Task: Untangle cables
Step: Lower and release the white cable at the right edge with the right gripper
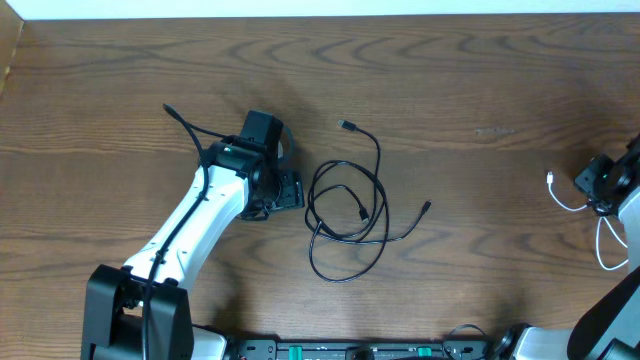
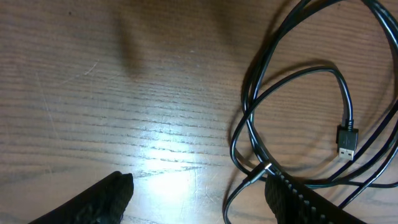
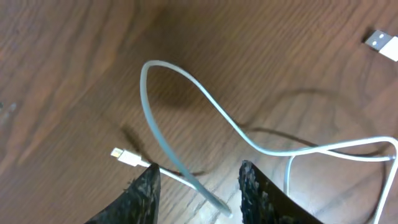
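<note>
Overhead: the black cable lies in loose, overlapping loops near the middle of the wooden table, just right of the left arm. The white cable lies well apart from it at the far right edge, partly cut off by the frame.

Left wrist view, closer than overhead:
- The left gripper stands with its jaws wide apart and nothing between them but bare wood.
- Its right-hand fingertip sits at the edge of the black loops, beside a small metal plug end. Possibly touching a strand; the view is too dark there to be sure.
- A flat black USB plug lies inside the coil.

Right wrist view shows what overhead only hints at:
- The right gripper has its jaws partly apart, with a strand of the white cable running between the fingers, which have not closed on it.
- One arch of the cord lifts off the table.
- A small white plug lies just left of the fingers.
- A wider USB plug lies at the upper right.
</note>
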`<action>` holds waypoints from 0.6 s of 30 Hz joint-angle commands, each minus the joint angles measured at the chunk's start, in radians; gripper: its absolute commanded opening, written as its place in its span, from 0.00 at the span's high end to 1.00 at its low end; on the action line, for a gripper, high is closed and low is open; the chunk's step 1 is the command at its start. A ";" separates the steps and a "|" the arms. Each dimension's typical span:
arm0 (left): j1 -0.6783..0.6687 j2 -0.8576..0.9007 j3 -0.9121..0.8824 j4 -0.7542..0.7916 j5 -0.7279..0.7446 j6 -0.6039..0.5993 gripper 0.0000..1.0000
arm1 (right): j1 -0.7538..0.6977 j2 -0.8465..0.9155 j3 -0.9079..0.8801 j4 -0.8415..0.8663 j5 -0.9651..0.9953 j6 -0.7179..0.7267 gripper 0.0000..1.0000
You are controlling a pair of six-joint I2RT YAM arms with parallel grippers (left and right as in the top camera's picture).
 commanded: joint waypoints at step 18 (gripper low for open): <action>0.003 0.008 -0.010 -0.024 0.008 -0.009 0.27 | -0.130 0.013 -0.010 0.347 -0.332 0.248 0.99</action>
